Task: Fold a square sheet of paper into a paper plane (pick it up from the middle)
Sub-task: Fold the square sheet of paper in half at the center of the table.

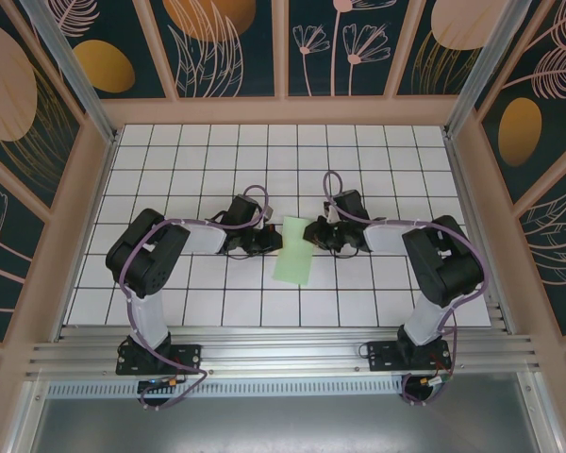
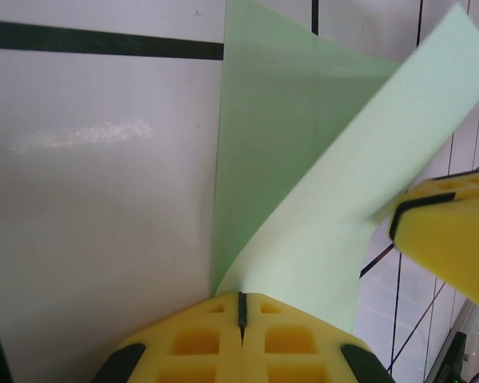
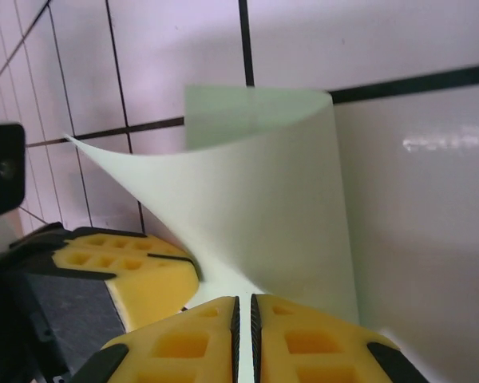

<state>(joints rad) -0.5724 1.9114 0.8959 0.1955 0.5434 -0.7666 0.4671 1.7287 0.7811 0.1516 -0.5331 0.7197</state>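
The yellow-tipped left tool [image 2: 240, 307], pressed together, pinches one edge of the thin pale green square sheet of paper [image 2: 303, 183]; it curls, smooth and limp, over the glossy white gridded table [image 2: 88, 223]; the right tool [image 3: 243, 309], nearly closed, is at the opposite edge; uneven pulling could tear or skew it.

Both arms rise from their bases and fold inward, the left gripper [image 1: 261, 242] pointing to 3 o'clock and the right gripper [image 1: 311, 232] to 9 o'clock, tips near each other. The left has its yellow fingers closed together, pinching the square sheet of paper [image 1: 292, 252]; the right has its fingers slightly open.
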